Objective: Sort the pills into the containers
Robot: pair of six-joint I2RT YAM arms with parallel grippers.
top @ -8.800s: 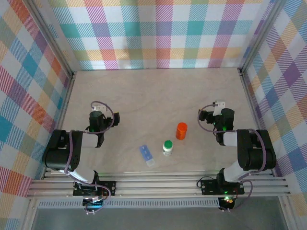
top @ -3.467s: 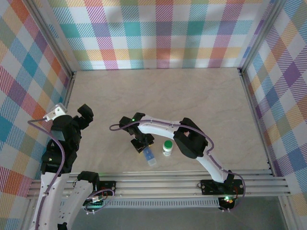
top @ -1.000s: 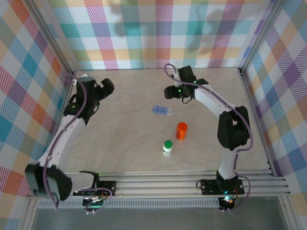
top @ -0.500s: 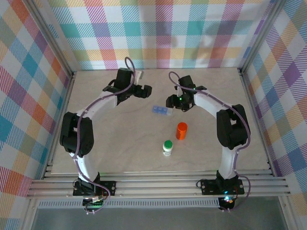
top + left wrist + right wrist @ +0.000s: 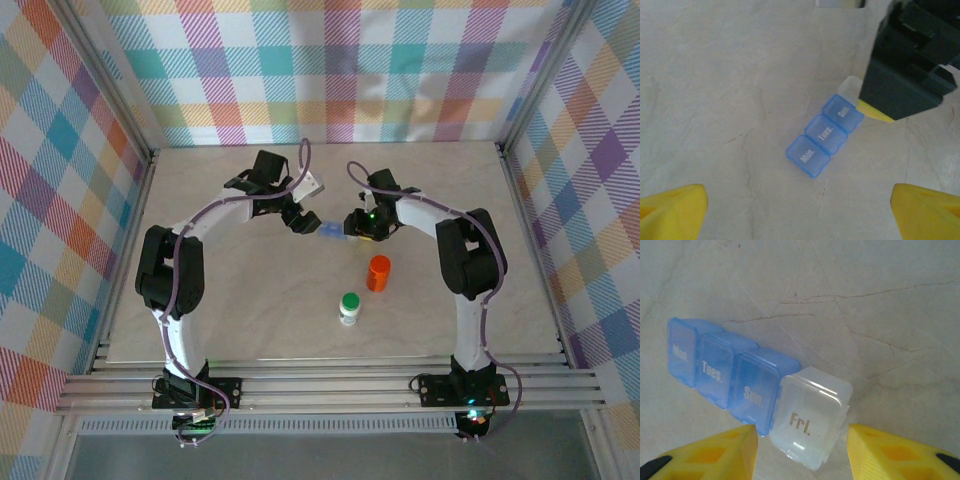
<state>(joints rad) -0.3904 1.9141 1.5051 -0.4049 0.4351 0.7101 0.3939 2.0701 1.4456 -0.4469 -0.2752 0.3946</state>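
Pill-box strip (image 5: pixel 825 135): one
Blue compartments (image 5: pixel 717 372): three (Mon., Tues., Sun.)
Clear compartment (image 5: pixel 810 417): one (Fri.)
Bottles: two, namely orange bottle (image 5: pixel 378 272) and white bottle (image 5: pixel 349 307)
Tools: two, namely left tool (image 5: pixel 800 212) and right tool (image 5: pixel 802 447)
Tabletop (image 5: pixel 250 300): one

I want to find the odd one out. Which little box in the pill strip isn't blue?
The clear whitish square plastic compartment marked Fri., at the strip's end. The three blue plastic compartments beside it are all coloured.

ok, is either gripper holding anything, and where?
Nothing in the left gripper, open above the pill-box strip. The right gripper straddles its clear end compartment, marked Fri.; clamped or not cannot be told.
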